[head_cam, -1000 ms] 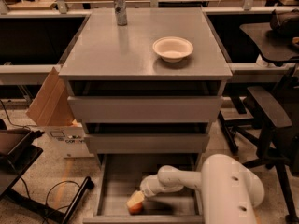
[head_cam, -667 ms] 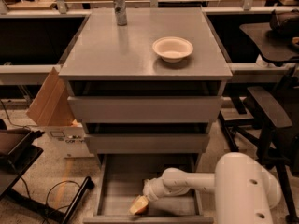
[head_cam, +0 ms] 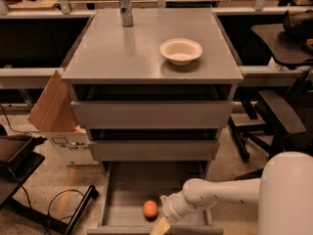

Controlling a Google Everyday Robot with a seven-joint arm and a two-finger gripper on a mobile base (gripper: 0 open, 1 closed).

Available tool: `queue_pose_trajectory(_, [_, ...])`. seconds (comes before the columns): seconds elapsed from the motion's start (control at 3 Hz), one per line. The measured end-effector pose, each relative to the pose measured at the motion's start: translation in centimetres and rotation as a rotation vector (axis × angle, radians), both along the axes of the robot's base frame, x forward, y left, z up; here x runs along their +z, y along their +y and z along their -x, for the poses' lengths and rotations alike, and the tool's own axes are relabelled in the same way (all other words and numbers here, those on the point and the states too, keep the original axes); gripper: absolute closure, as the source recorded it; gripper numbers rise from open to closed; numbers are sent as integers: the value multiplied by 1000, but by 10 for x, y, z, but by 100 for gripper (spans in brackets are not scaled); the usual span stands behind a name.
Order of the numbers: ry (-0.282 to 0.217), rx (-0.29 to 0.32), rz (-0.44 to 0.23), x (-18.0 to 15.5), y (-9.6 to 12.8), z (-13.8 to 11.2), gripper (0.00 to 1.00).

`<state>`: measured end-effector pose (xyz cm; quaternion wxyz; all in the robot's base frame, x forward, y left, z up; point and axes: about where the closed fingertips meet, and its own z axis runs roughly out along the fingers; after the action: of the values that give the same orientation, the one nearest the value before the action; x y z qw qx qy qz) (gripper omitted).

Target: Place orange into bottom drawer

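The orange lies on the grey floor of the open bottom drawer, near its front edge. My gripper is low over the drawer, just right of the orange and apart from it. It is open and holds nothing; one pale fingertip hangs over the drawer's front edge. My white arm reaches in from the lower right. The two grey drawers above are closed or nearly closed.
A white bowl and a metal can stand on the cabinet top. A cardboard box leans at the cabinet's left. A black office chair stands to the right, and a black stand with cables on the floor at left.
The orange was at my gripper's tip in the drawer; now it rests clear of the gripper on the drawer floor. The gripper has shifted right and toward the front edge.
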<state>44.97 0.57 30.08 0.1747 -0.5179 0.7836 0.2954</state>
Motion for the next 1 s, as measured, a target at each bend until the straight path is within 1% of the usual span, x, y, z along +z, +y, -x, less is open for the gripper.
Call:
queue_pose_trajectory(0.33, [2,31,86,44,-28,8,0])
queue_pose_trajectory(0.67, [2,31,86,44,-28,8,0])
queue_pose_trajectory(1.0, [7,14,154,59,-43,21,0])
